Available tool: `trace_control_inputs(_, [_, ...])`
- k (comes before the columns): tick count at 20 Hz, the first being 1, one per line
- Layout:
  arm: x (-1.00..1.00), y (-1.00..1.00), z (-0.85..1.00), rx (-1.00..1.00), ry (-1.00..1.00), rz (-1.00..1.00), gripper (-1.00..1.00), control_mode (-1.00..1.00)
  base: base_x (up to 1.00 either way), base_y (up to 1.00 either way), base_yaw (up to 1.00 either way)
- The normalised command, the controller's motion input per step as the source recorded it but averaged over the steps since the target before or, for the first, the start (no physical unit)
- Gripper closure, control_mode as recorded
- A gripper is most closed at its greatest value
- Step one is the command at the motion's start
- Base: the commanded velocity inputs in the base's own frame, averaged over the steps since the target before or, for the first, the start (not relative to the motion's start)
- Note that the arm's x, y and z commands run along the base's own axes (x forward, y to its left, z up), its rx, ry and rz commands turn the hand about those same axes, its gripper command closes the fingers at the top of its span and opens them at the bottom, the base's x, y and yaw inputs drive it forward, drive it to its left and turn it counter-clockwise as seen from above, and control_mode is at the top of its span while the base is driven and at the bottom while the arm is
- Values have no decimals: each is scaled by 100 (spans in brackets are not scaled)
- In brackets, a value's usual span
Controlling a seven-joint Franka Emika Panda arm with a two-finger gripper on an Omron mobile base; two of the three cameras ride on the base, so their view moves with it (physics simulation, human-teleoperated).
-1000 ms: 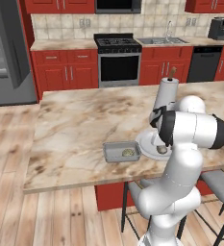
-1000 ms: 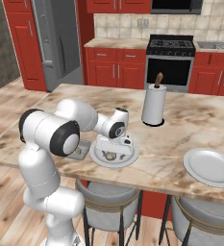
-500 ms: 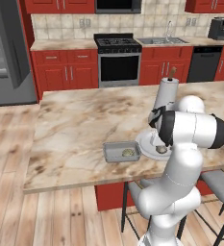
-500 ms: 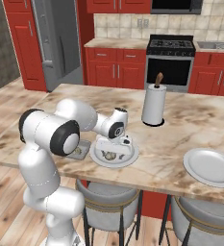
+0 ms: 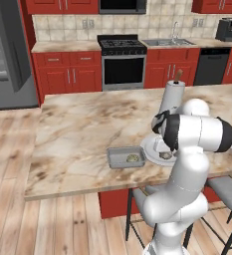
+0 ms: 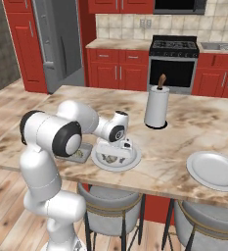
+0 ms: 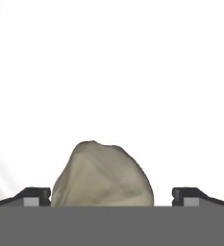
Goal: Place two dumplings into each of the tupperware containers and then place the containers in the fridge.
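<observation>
Kitchen counter carries a white plate where I hold the gripper, jaws spread wide, with a dumpling between them, just ahead.

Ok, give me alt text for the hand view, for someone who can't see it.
A lumpy tan dumpling sits on a white plate, right between the open gripper and its two dark fingertips, the left one right up against it and the right one standing clear.

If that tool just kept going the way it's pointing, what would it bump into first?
Most likely the dumpling sitting between the open tool's tips, resting on the white plate. It looks very close, though exact depth is unclear.
</observation>
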Motion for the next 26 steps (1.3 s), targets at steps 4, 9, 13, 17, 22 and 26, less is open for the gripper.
trace_control_inputs(4, [0,3,-3,0,1,0,100,-100,0,0,0])
trace_control_inputs(9, [0,6,2,0,1,0,100,-100,0,0,0])
trace_control_inputs(13, [0,73,61,-3,1,-5,100,-100,0,0,0])
trace_control_inputs(17, [0,100,94,-9,0,-3,100,-100,0,0,0])
trace_control_inputs(22, [0,100,65,-11,5,-1,100,-100,0,0,0])
trace_control_inputs(26, [0,100,19,-11,17,0,100,-100,0,0,0])
